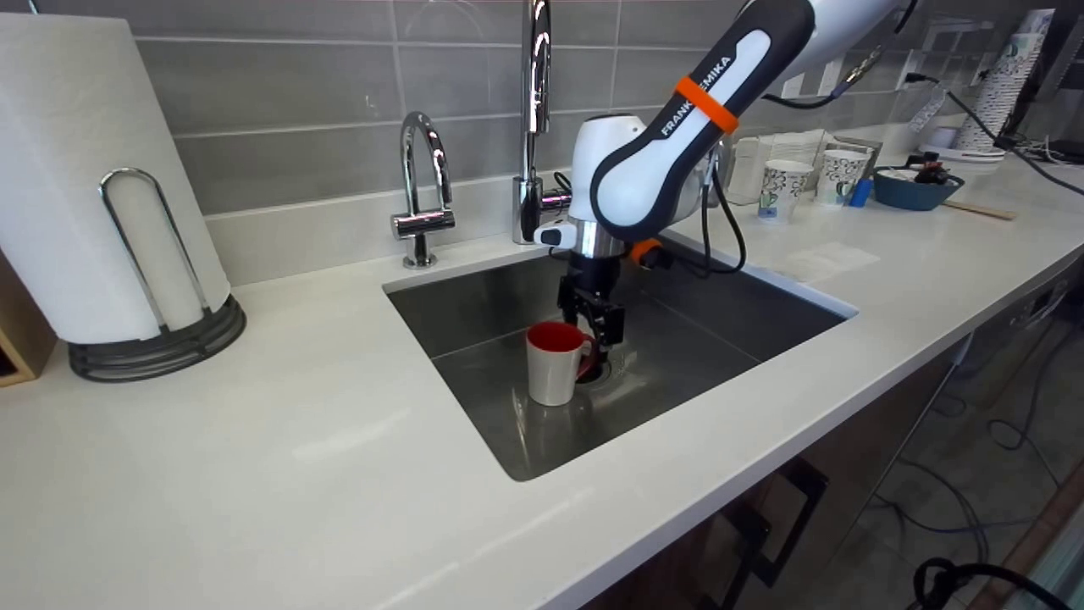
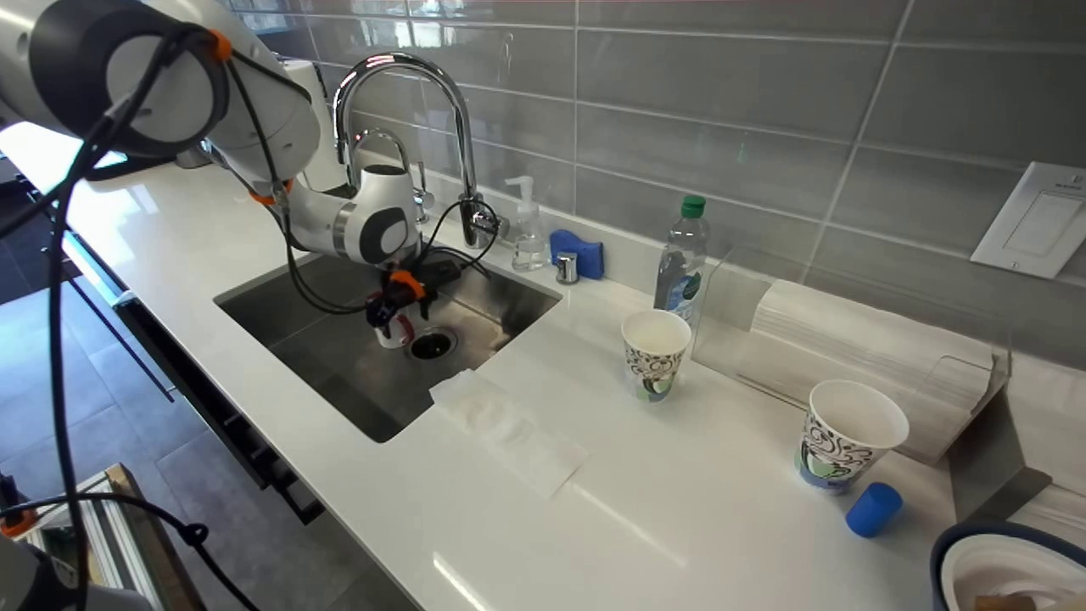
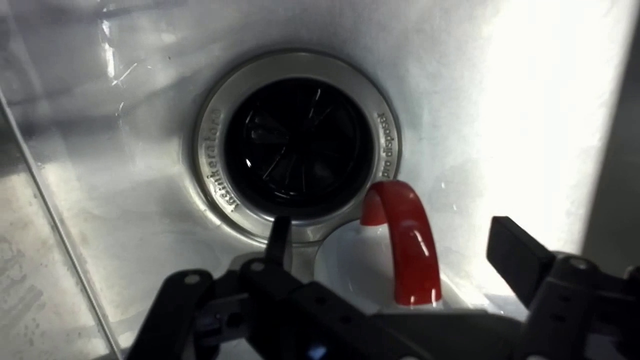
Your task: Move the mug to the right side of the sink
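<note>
Mug (image 1: 551, 373) stands upright in the sink (image 1: 474, 309), long axis vertical, handle (image 3: 415, 245) toward the drain (image 3: 300, 145), tool (image 3: 391, 232) spread wide.

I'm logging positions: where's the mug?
In an exterior view, the mug stands in the sink, left of the drain; in the wrist view, its handle shows between the fingers of the gripper.

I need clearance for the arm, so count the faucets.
2, both behind the sink. In an exterior view, the small faucet stands left of the tall faucet. A third hidden behind the arm seems unlikely.
</note>
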`<state>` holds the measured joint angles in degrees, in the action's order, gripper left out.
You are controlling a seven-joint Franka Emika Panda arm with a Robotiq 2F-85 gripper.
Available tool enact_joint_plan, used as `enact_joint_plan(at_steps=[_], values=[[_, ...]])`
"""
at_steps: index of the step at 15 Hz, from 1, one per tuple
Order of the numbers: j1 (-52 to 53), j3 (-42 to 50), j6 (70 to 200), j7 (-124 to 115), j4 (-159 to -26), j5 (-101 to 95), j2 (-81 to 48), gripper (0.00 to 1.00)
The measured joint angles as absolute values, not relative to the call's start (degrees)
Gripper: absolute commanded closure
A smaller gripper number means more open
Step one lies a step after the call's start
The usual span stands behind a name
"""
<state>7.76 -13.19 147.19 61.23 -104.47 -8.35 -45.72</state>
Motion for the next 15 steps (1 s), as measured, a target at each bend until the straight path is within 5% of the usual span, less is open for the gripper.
enact_joint_plan(at_steps=[2, 5, 8, 15], values=[[7.8, -12.9, 146.8, 61.2, -104.5, -8.9, -45.7, 0.00], [7.8, -12.8, 146.0, 61.2, -104.5, -9.5, -45.7, 0.34], [7.8, -12.7, 145.3, 61.2, -104.5, -10.1, -45.7, 0.55], [7.8, -12.6, 144.2, 61.1, -104.5, -10.4, -45.7, 0.67]])
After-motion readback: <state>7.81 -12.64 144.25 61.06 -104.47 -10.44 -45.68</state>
